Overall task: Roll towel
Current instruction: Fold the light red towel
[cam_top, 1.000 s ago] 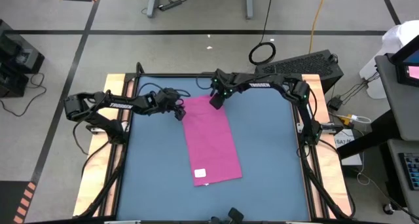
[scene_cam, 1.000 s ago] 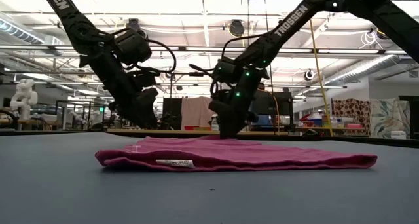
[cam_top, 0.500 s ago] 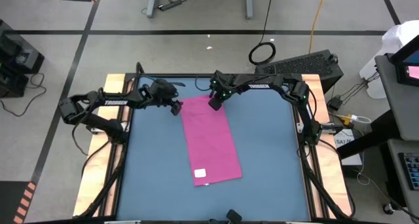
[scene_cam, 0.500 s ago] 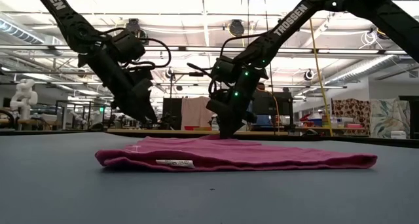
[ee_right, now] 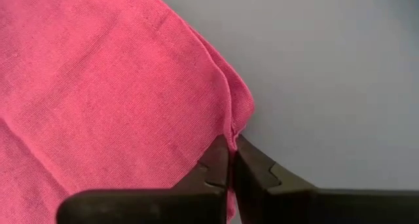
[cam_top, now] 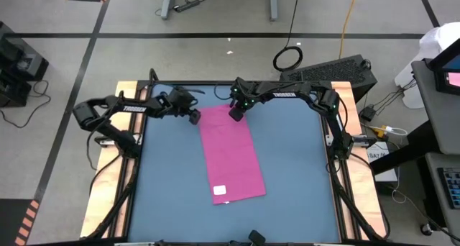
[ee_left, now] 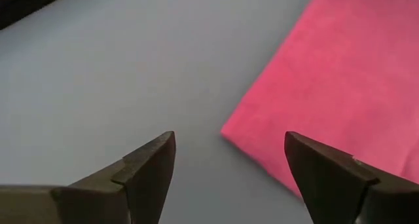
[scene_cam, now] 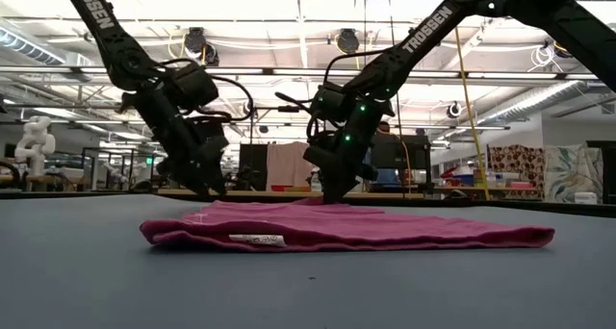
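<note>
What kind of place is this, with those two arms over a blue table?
Probably a robotics lab in a big industrial hall: taped floor lines, ceiling trusses and lights, further workstations behind, and a pink towel as test piece.

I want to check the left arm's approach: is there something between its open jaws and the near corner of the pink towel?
Nothing visible. Only bare blue table lies between the left gripper, jaws open, and the towel corner just ahead. The right gripper is shut on the other far corner.
</note>
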Motion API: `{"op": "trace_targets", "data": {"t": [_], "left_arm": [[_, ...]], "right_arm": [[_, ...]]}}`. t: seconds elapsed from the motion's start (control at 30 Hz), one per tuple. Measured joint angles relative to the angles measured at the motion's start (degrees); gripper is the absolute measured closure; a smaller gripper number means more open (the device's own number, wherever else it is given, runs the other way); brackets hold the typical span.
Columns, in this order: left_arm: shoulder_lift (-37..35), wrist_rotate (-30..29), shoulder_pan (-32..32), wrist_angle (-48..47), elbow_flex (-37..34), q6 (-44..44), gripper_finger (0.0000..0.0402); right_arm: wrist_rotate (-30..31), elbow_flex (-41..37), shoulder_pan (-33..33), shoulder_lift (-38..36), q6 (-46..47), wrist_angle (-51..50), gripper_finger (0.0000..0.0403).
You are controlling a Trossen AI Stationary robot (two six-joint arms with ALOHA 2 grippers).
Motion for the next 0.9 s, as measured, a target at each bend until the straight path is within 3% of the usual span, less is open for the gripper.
{"op": "trace_targets", "data": {"t": [0.63, 0.77, 0.9], "left_arm": [[6.3, -3.3, -5.4, 0.3, 3.1, -2.6, 0.0115], [6.3, -2.7, -6.0, 0.0, 3.1, -1.3, 0.0146], [6.9, -2.6, -8.0, 0.4, 3.2, 1.8, 0.0203]], "right_arm": [[-0.2, 0.0, 0.0, 0.0, -0.3, 0.1, 0.0399], [-0.2, 0.0, 0.0, 0.0, -0.3, 0.0, 0.0399], [-0.2, 0.0, 0.0, 0.0, -0.2, 0.0, 0.0399]]}}
